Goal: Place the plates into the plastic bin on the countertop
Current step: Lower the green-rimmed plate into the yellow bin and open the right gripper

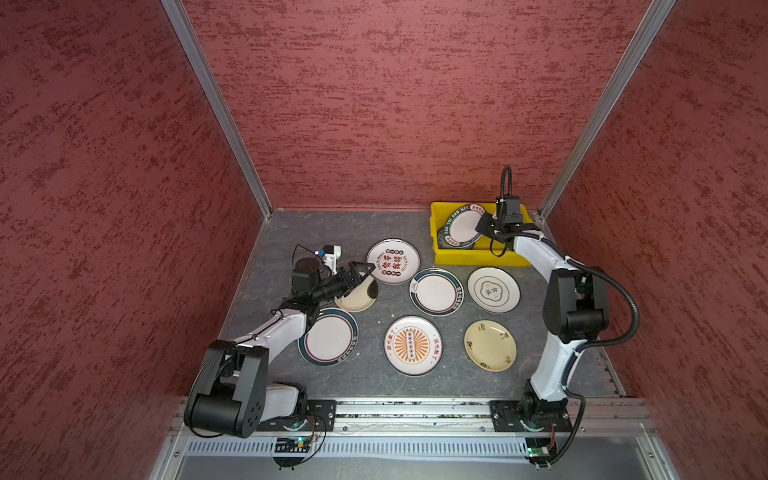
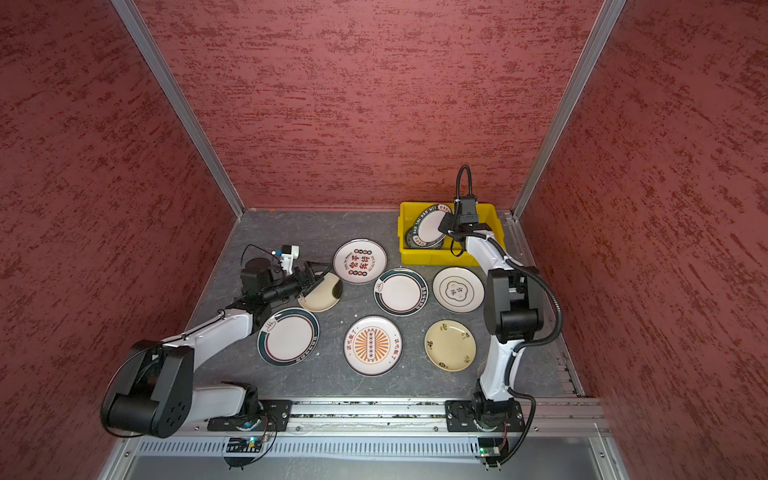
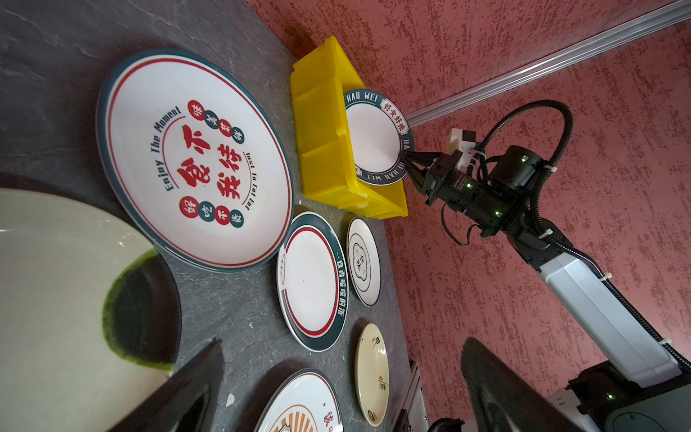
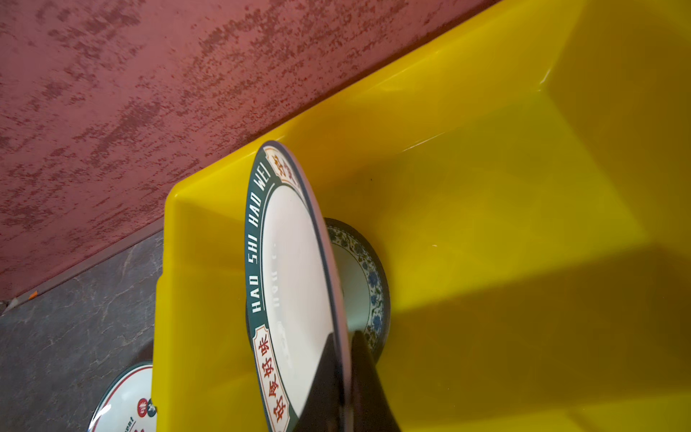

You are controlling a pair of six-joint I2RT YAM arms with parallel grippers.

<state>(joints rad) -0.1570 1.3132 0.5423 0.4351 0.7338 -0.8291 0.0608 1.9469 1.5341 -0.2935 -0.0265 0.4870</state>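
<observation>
While right gripper (image 1: 483,227) pinches green-rimmed white plate (image 1: 461,226) tilted into yellow plastic bin (image 1: 465,258) for stacking, left gripper (image 1: 363,274) spread wide over cream plate (image 1: 357,302).

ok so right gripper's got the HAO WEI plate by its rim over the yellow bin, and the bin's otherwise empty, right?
Not empty. The right gripper does pinch the HAO WEI plate by its rim over the bin, but a floral-rimmed plate already sits in the bin beneath it. The right wrist view shows this.
</observation>
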